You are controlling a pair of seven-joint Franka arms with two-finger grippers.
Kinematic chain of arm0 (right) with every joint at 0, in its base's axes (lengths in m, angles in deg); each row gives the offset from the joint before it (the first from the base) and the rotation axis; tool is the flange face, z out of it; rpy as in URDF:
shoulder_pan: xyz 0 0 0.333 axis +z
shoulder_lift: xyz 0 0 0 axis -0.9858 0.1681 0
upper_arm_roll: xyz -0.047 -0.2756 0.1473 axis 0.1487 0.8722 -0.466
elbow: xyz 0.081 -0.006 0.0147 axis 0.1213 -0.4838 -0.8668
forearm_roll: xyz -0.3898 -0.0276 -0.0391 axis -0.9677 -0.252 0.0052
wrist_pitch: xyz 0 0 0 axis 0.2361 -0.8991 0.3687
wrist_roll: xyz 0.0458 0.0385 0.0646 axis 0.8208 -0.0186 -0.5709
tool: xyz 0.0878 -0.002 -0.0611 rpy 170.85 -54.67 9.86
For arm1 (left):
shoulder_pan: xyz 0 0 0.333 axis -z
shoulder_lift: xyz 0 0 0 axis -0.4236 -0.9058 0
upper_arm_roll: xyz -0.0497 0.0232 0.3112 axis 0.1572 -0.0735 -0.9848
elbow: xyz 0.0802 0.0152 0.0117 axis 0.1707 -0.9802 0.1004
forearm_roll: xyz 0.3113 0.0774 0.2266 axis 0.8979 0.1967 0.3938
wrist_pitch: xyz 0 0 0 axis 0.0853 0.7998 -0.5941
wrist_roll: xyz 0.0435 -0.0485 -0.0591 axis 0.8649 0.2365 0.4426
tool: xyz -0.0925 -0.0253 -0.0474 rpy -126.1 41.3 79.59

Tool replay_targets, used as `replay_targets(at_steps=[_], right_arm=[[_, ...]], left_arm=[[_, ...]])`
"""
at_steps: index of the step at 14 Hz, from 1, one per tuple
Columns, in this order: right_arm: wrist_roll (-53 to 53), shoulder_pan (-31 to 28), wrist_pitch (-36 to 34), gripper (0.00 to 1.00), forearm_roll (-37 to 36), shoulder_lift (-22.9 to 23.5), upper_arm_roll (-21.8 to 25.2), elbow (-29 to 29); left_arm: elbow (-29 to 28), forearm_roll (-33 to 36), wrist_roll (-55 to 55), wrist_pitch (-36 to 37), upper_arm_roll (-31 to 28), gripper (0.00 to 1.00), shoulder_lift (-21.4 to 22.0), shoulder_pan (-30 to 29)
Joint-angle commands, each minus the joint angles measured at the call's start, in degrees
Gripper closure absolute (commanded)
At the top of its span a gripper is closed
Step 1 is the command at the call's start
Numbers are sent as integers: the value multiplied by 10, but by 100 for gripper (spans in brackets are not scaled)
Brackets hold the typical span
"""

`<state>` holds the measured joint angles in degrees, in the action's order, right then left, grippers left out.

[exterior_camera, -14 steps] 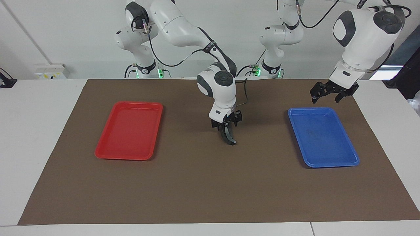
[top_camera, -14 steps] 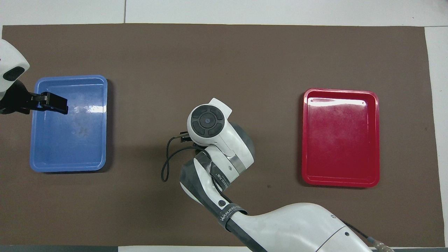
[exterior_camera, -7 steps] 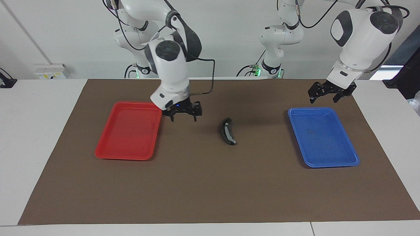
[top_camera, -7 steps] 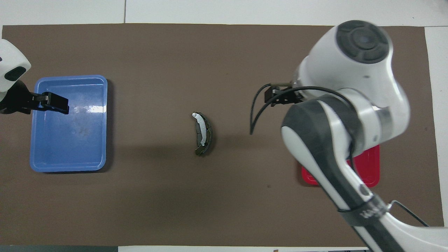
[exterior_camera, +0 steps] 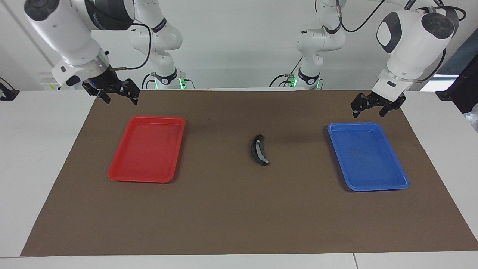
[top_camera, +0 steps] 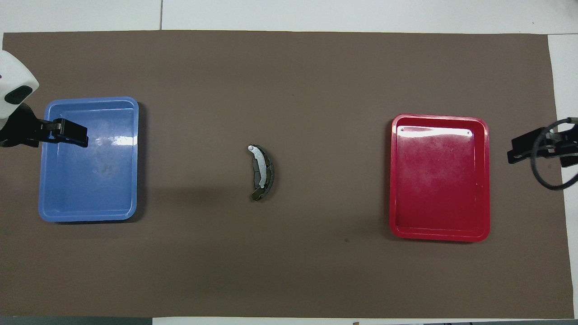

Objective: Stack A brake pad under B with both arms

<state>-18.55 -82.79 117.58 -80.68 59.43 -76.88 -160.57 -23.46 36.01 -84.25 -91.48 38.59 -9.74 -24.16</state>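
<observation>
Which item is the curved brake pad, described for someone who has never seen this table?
Start at the brown mat, then look midway between the red tray and blue tray. The curved brake pad lies there alone: a small black crescent with a light grey strip.

Red tray (exterior_camera: 123, 175), blue tray (exterior_camera: 401, 175), brown mat (exterior_camera: 224, 216), black/grey pad B (exterior_camera: 258, 150).

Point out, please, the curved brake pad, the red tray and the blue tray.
Curved brake pad (top_camera: 258, 166): overhead view, on its light grey strip.
Red tray (exterior_camera: 118, 175): facing view, on the rim's corner farthest from the robots.
Blue tray (top_camera: 88, 99): overhead view, on the rim farthest from the robots.
</observation>
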Motion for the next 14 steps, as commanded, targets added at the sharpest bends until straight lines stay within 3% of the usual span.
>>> replay_targets(at_steps=[1,6,14], right_arm=[[-61,-40,-44,0,-10,-5,-3,25],[-96,-60,30,0,-9,-40,-3,-58],[-95,-56,30,0,-10,-34,-4,-40]], left_arm=[[-12,-4,4,-8,-2,0,11,-6],[-12,-4,4,-7,-3,0,11,-6],[-12,-4,4,-7,-4,0,11,-6]])
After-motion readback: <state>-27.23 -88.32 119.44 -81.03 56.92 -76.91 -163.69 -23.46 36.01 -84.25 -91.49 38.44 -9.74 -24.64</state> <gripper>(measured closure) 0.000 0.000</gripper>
